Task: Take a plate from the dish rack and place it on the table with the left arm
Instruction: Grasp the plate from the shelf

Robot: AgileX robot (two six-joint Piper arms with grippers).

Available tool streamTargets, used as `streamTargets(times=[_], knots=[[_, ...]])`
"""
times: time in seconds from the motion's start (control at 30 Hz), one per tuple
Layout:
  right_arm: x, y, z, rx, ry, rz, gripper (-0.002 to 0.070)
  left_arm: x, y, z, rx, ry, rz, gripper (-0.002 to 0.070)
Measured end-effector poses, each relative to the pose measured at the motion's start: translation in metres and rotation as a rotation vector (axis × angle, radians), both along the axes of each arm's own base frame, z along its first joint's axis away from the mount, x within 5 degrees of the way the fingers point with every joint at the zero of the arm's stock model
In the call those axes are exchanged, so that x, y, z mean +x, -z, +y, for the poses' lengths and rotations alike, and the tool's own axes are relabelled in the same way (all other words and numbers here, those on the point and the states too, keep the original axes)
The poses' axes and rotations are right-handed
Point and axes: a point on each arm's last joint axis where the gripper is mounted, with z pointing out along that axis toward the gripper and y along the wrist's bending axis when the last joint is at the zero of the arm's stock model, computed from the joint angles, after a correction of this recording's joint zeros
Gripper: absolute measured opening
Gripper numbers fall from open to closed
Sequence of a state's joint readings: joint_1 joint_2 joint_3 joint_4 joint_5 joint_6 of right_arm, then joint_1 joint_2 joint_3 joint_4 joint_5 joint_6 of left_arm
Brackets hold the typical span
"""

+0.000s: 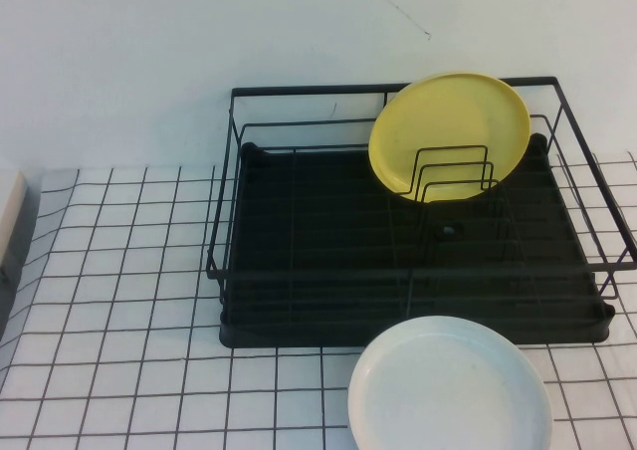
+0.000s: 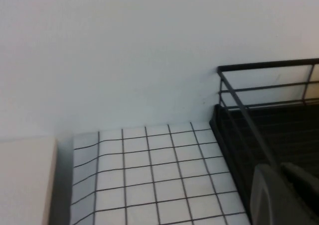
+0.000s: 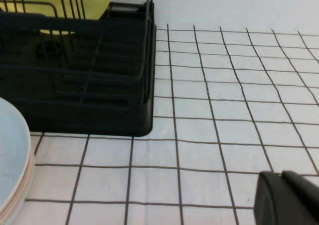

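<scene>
Yellow plastic marks the plate (image 1: 450,134), which is seen standing tilted on edge inside the dish rack (image 1: 299,231), leaned among the upright wire dividers toward the rack's far right side. The rack, of black wire with a black tray base, is set on the bench (image 1: 119,301), a white surface ruled with a black grid, close against a pale wall. A stack of round plates, a white one on top, is laid flat on the bench just in front of the rack's near right corner.

Neither arm is shown in the high view. The left gripper (image 2: 285,195) is glimpsed only in its own wrist view, its dark fingers (image 2: 269,197) pressed together with nothing between them, held beside the rack's left end above the bench. The right gripper (image 3: 289,197) is seen low over bare bench to the right of the rack; its fingers are shut on nothing.
</scene>
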State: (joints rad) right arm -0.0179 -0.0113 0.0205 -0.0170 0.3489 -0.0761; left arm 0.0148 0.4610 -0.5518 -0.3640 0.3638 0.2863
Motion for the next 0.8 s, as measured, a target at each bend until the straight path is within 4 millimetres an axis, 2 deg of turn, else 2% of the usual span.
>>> streamTargets(times=[0.17,0.4,0.5,0.6,0.7,0.8], knots=[[0.0,0.0,0.0,0.0,0.0,0.0,-0.0003,0.038,-0.026,-0.012,0.003,0.145,0.068,-0.0003],[0.0,0.0,0.0,0.0,0.0,0.0,-0.0003,0.112,-0.059,-0.031,0.007,0.385,0.049,-0.0003],[0.0,0.0,0.0,0.0,0.0,0.0,-0.0003,0.142,-0.07,-0.046,0.039,0.484,0.005,-0.0003],[0.0,0.0,0.0,0.0,0.0,0.0,-0.0003,0.173,-0.072,-0.067,0.091,0.574,-0.01,0.0015],[0.0,0.0,0.0,0.0,0.0,0.0,-0.0003,0.205,-0.067,-0.092,0.134,0.655,-0.011,0.0111],[0.0,0.0,0.0,0.0,0.0,0.0,-0.0003,0.233,-0.057,-0.117,0.153,0.717,0.001,0.0304]])
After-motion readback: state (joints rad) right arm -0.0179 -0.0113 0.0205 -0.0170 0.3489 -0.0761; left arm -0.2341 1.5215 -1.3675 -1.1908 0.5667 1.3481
